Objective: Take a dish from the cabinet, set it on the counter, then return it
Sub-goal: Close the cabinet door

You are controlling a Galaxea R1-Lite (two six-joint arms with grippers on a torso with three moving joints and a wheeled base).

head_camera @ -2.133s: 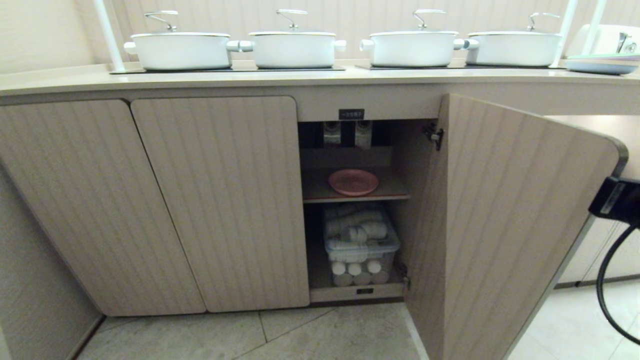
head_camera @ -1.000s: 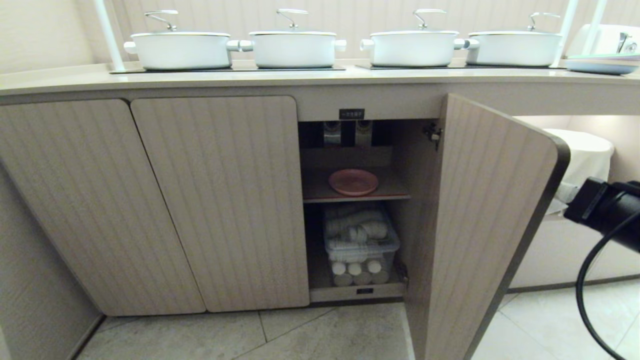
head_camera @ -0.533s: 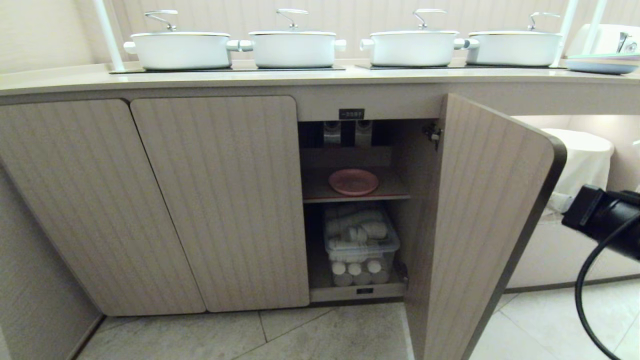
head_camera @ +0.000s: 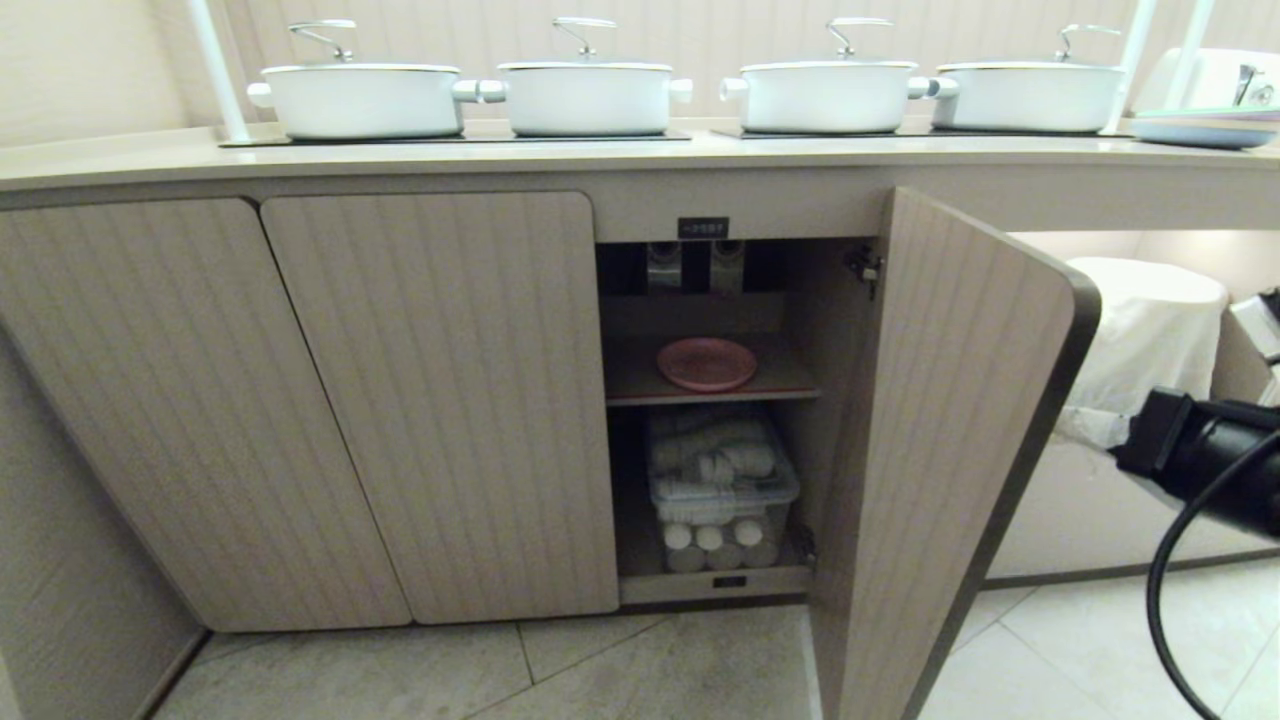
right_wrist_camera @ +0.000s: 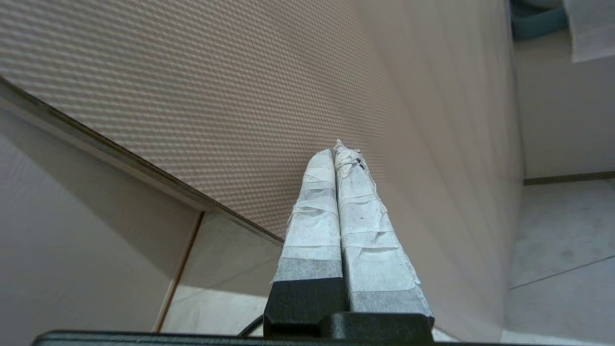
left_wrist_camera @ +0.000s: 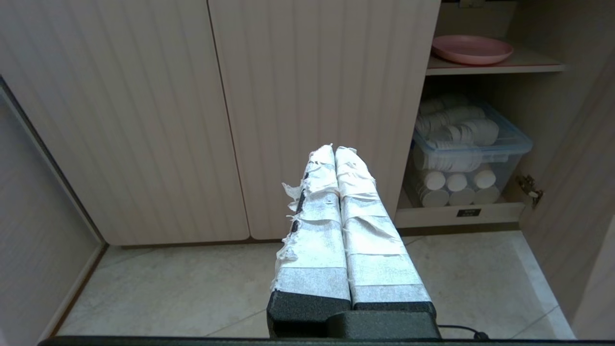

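The cabinet's door (head_camera: 960,450) stands swung well out on its right-hand hinge, which leaves the pink plate (head_camera: 707,363) in plain sight, flat on the upper shelf (head_camera: 790,385) with bare board around it. Below it sits a clear bin (head_camera: 722,490) of white rolls. The right gripper (right_wrist_camera: 342,156) is clenched on nothing, its taped tips right up against the door's outer face, touching it as far as I can tell, probably to push the door shut. The left gripper (left_wrist_camera: 335,153) is clenched too, parked low in front of the closed doors. The opening is narrow, with the door's edge on one side. The counter (head_camera: 600,155) offers a free strip in front of the white pots (head_camera: 590,95).
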